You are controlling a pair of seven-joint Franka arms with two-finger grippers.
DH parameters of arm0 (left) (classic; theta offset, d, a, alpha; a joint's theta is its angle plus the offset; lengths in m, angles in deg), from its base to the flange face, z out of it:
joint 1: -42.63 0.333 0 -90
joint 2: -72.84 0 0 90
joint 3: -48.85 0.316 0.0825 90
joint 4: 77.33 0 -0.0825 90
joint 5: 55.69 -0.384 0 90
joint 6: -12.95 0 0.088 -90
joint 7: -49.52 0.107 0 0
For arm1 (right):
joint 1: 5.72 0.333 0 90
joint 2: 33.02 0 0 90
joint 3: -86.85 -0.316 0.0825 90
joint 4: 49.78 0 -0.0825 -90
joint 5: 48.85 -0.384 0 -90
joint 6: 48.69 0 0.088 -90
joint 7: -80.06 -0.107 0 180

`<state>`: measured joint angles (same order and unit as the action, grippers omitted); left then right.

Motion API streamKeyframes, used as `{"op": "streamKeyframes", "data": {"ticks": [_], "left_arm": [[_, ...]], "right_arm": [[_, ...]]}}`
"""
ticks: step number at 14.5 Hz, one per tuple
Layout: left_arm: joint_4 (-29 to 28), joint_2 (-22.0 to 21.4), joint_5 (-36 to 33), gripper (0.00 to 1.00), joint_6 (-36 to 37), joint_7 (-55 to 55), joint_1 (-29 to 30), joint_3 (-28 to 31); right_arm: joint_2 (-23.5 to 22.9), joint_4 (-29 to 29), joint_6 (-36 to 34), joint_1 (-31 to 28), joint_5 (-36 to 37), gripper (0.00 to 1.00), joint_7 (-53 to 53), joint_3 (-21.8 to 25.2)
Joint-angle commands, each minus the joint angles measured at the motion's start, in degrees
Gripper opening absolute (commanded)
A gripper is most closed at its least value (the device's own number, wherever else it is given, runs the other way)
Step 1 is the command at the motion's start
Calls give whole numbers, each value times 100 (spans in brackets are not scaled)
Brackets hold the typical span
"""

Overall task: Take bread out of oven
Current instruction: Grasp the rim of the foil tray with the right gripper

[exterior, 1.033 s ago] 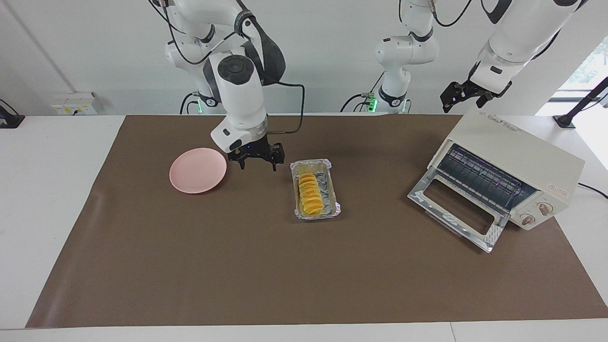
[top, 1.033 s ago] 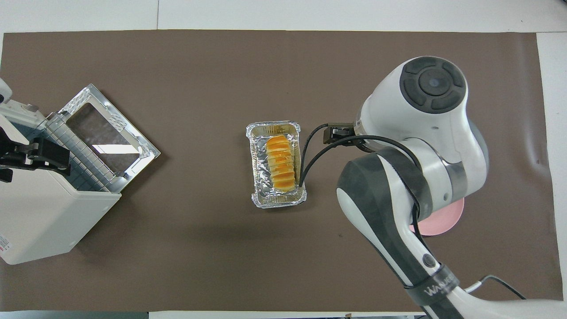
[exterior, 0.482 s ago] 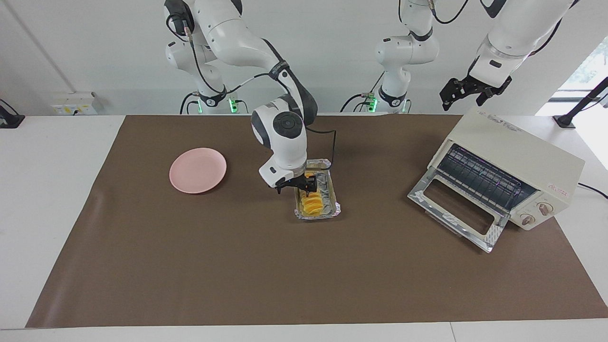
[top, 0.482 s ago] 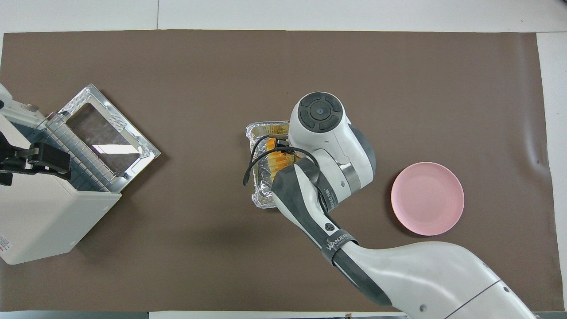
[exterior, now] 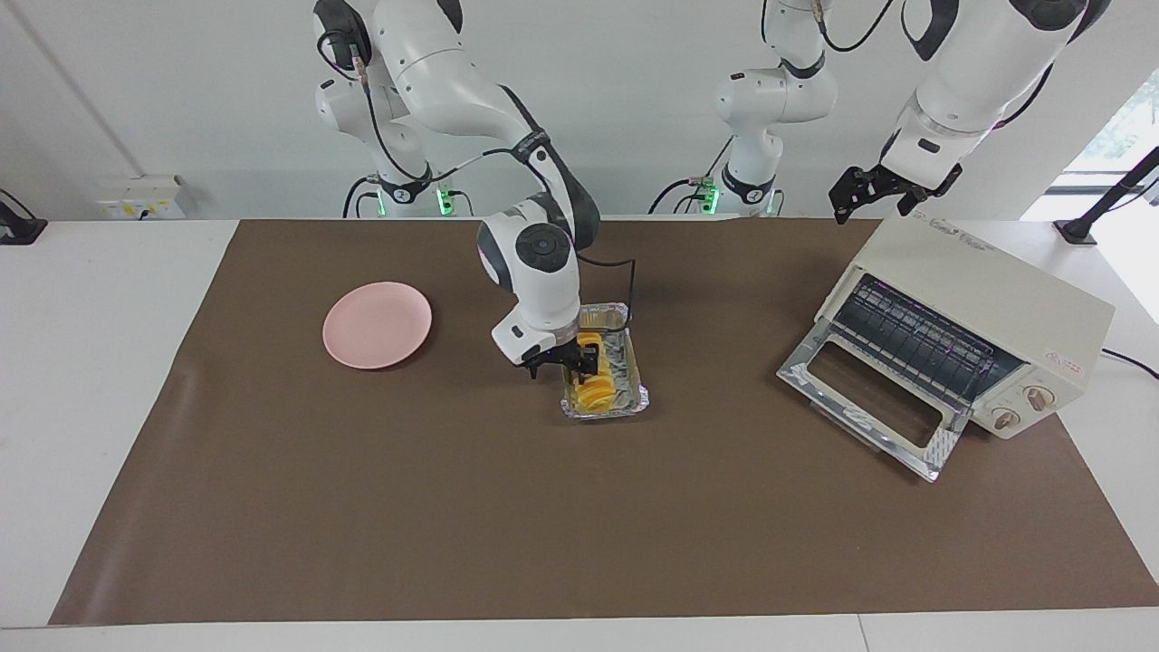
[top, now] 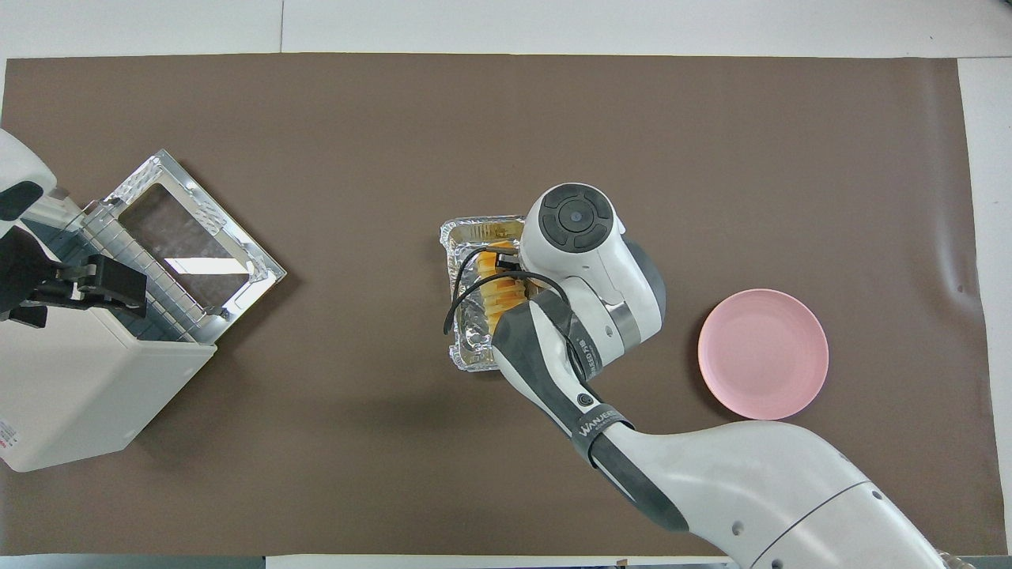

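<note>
From the facing view we see the bread (exterior: 593, 385) lying in a foil tray (exterior: 638, 398) on the brown surface (exterior: 453, 507), well apart from the oven (exterior: 982, 312), toward the right arm's end. The right hand (exterior: 569, 360) is down on the bread; we cannot tell if its fingers grip it. The left hand (exterior: 871, 188) hangs over the oven, fingers apart.

From overhead, the right arm covers part of the tray (top: 466, 356). The oven (top: 79, 395) door lies open. A pink plate (top: 763, 363) sits farther from the oven than the tray.
</note>
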<state>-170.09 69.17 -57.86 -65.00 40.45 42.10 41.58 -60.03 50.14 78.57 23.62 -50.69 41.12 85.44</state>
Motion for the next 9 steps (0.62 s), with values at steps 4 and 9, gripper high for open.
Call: {"op": "streamKeyframes", "data": {"ticks": [4,9], "left_arm": [[-163,-178,68,100,-72,19,106,50],[-163,-178,68,100,-72,19,97,41]], "right_arm": [[126,160,27,-15,7,0,150,-9],[117,12,-60,-24,-1,0,168,-9]]}}
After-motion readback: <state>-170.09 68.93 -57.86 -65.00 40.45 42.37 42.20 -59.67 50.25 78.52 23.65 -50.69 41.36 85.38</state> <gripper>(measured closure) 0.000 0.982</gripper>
